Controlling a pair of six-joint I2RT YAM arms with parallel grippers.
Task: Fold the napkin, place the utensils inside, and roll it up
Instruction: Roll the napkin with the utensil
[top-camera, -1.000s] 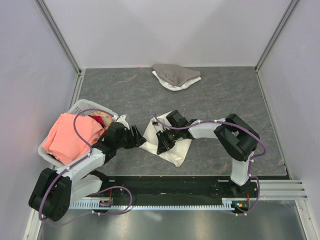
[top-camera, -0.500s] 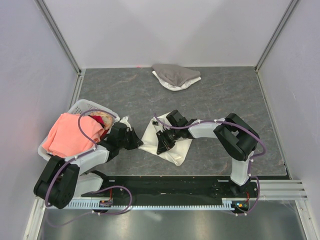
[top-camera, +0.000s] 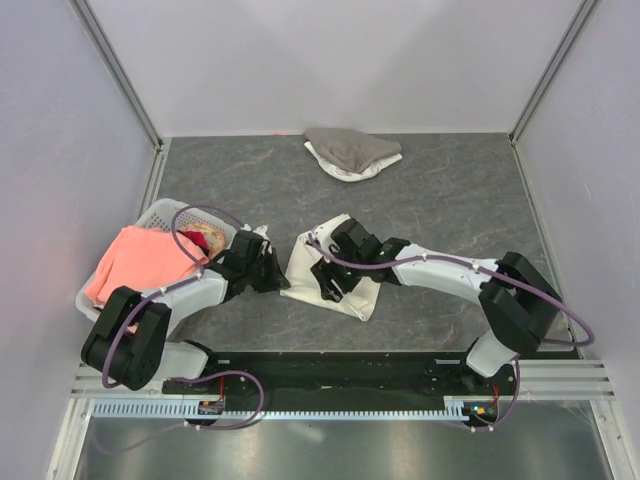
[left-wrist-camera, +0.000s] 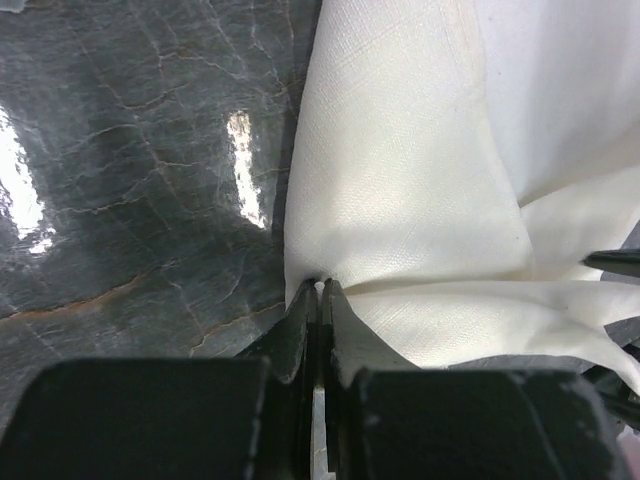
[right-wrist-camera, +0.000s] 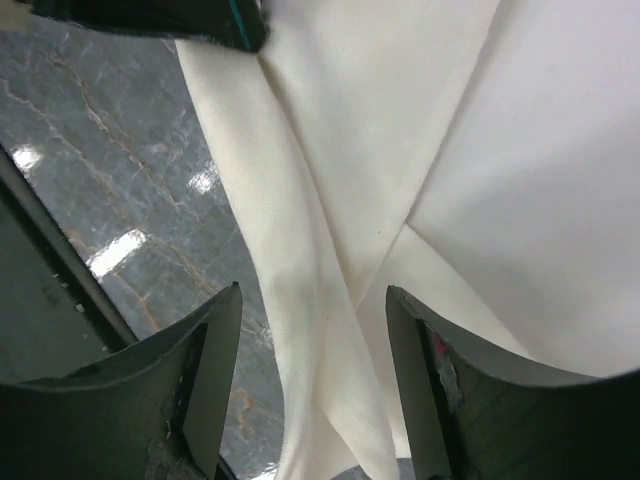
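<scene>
Napkin (top-camera: 303, 268) first: it lies on the near half of the table (top-camera: 450, 200), just past the black mounting plate (top-camera: 340, 372) that carries both arm bases, a little left of centre. It is a cream-white cloth, rumpled and loosely folded, with several overlapping layers. I cannot tell whether any part of it is lifted off the dark marbled surface.

Both of my arms reach in to it from opposite sides. The left gripper (top-camera: 277, 279) is at the cloth's left edge. On the left wrist camera that left gripper (left-wrist-camera: 320, 292) has its jaws pressed together with the napkin (left-wrist-camera: 400, 180) pinched at the very tips, and creases fan out from the pinch.

The right gripper (top-camera: 328, 283) is over the middle of the cloth. On the right wrist camera the right gripper (right-wrist-camera: 315, 330) has its fingers standing wide apart and gripping nothing. The napkin (right-wrist-camera: 480, 180) is below them, with a long fold running between the two fingers.

Left of the left arm sits a white basket (top-camera: 160, 212) with a salmon-pink cloth (top-camera: 135, 265) draped over its near side.

At the far edge of the table, well apart from the napkin, is a grey-and-white cloth heap (top-camera: 350, 150).
</scene>
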